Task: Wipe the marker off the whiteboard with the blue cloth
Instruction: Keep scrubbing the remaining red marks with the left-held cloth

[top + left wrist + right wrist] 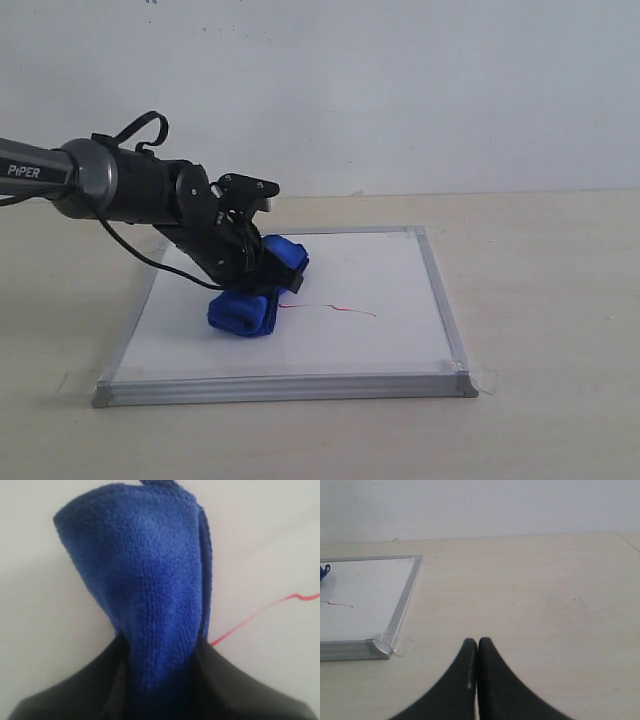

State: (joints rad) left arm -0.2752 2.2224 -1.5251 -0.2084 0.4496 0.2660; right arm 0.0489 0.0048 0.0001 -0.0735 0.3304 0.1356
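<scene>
Tape tab (402, 645) sits at a whiteboard (380, 270) corner. Left hand (268, 274), tilted down, grips the blue cloth (240, 312) at the marker (345, 311) line's end; right hand (478, 655) is closed, empty.

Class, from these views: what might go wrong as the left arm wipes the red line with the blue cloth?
The left gripper holds the folded blue cloth around its middle, but it might still slip free mid-wipe. The red line is thin; a skewed stroke may leave part.
</scene>
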